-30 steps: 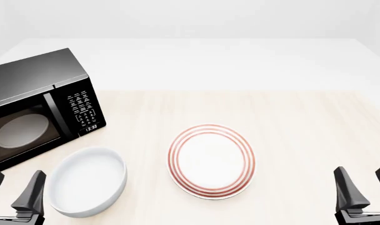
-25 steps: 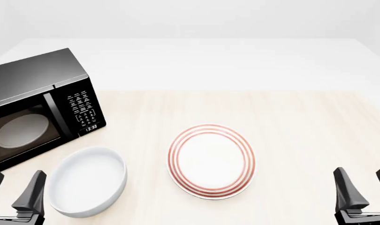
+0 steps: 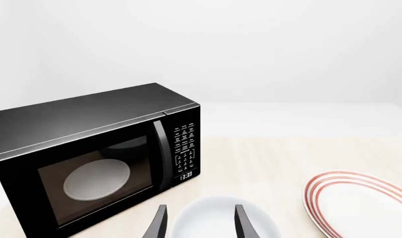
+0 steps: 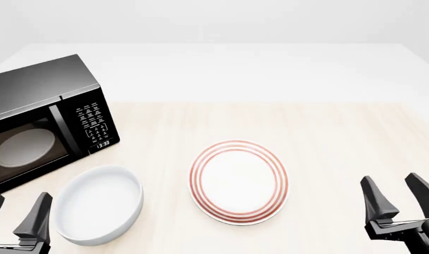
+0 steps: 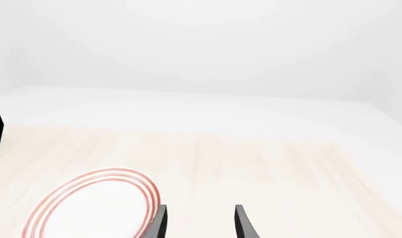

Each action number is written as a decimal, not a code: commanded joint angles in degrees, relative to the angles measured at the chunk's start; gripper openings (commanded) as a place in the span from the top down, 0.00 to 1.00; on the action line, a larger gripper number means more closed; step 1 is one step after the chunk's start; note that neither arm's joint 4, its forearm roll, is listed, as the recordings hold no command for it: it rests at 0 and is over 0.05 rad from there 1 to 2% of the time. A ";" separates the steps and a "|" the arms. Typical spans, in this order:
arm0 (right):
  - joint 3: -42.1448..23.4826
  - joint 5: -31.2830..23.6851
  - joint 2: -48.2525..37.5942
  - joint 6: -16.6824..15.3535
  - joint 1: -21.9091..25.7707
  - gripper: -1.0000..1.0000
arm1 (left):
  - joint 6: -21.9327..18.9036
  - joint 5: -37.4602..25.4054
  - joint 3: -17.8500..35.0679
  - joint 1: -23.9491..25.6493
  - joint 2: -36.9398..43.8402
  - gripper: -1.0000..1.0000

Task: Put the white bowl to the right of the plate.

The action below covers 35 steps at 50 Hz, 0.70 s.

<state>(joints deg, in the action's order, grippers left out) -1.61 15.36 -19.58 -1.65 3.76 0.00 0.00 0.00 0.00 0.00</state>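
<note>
Pale wood table [image 4: 328, 132], white room, both grippers' fingers [image 4: 35, 217] spread, empty.

The white bowl [image 4: 99, 204] is showing plain glossy white inside and out, shading to soft grey along its outer wall. The plate [image 4: 239, 181] is showing a white centre ringed by several thin concentric red bands near its rim. The microwave [image 4: 43, 119] is showing glossy black on its body, with small white markings on its keypad panel and a pale greyish oval disc behind its dark door glass. The table [image 4: 328, 137] is showing a pale, creamy wood grain. Both grippers' fingers [image 4: 33, 219] are showing dark charcoal grey.
</note>
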 commanded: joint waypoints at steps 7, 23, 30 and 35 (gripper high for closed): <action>-16.57 5.79 -25.57 -2.63 13.04 0.00 | 0.00 0.00 0.00 0.00 0.00 0.00; -33.47 3.31 -45.95 -1.48 25.84 0.00 | 0.00 0.00 0.00 0.00 0.00 0.00; -41.88 -0.12 -54.16 -1.52 31.37 0.00 | 0.00 0.00 0.00 0.00 0.00 0.00; -46.48 -2.69 -57.25 -1.31 33.98 0.00 | 0.00 0.00 0.00 0.00 0.00 0.00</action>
<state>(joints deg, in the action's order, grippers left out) -38.19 16.31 -67.37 -2.94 31.28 0.00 0.00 0.00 0.00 0.00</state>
